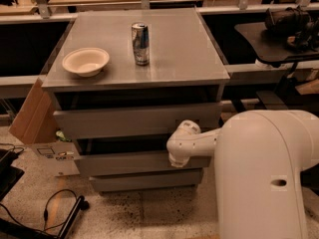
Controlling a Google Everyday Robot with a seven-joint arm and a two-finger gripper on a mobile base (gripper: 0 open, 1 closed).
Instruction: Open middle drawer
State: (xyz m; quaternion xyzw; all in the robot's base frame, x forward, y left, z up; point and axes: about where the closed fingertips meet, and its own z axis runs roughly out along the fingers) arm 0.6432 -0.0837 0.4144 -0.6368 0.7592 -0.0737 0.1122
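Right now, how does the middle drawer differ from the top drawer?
The top drawer has a taller front panel than the middle drawer. The gripper is at the middle drawer's upper edge, right of centre; the top drawer has no gripper at it. Both are grey, flat-fronted and handleless.

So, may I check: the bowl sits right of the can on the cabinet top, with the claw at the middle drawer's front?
Not quite: the camera view shows the bowl left of the can on the cabinet top; the claw is at the front of the middle drawer.
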